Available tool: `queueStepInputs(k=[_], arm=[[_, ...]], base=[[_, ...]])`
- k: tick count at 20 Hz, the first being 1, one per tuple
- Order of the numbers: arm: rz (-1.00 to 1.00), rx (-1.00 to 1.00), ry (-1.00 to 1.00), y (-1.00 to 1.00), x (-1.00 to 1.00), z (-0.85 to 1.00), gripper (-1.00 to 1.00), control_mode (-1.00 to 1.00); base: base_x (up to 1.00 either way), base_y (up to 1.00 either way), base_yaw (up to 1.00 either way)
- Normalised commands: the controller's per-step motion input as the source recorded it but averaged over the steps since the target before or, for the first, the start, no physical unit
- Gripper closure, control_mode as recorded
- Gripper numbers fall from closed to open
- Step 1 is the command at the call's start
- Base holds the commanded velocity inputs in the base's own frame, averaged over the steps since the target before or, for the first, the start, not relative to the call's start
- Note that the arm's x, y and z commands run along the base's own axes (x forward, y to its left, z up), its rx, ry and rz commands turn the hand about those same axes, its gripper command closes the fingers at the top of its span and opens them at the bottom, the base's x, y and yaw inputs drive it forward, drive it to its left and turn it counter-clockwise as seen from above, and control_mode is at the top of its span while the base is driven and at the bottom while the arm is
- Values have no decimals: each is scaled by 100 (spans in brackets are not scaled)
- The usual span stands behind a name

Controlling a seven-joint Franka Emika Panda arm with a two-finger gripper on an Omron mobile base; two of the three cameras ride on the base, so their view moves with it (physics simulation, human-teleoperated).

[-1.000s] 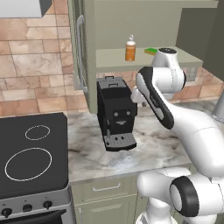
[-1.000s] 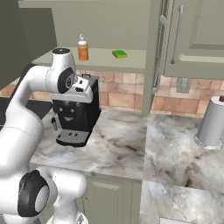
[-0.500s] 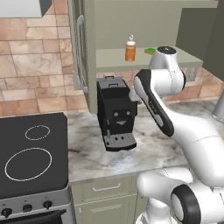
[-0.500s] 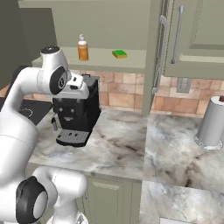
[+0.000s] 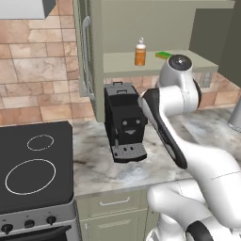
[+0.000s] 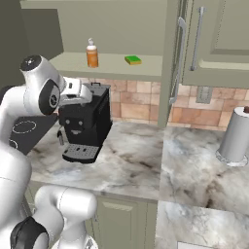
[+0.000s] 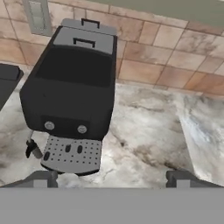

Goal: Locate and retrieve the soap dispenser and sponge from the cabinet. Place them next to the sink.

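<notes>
Up top-center on the cabinet (image 5: 155,63) shelf, soap dispenser (image 5: 140,52) looks rigid, light, probably slick; grab mid-body. Sponge (image 6: 132,60) squishy. Gripper (image 7: 113,177) jaws spread wide, empty.

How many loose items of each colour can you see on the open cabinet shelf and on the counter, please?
Orange: 1, the soap dispenser on the cabinet shelf.
Green: 1, the sponge on the same shelf.
Black: 1, the coffee machine on the counter.
Silver-grey: 1, the paper towel roll on the counter.
Total: 4.
</notes>
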Motion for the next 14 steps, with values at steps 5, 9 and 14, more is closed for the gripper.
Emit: queueStepInputs(k=[5,9,14], arm=[[0,1,-20,-2,-15,20,-100,-100],[0,5,-3,-7,-1,1,-100,-100],[0,0,0,-2,0,1,-100,-100]], base=[[0,0,0],[0,0,0],[0,0,0]])
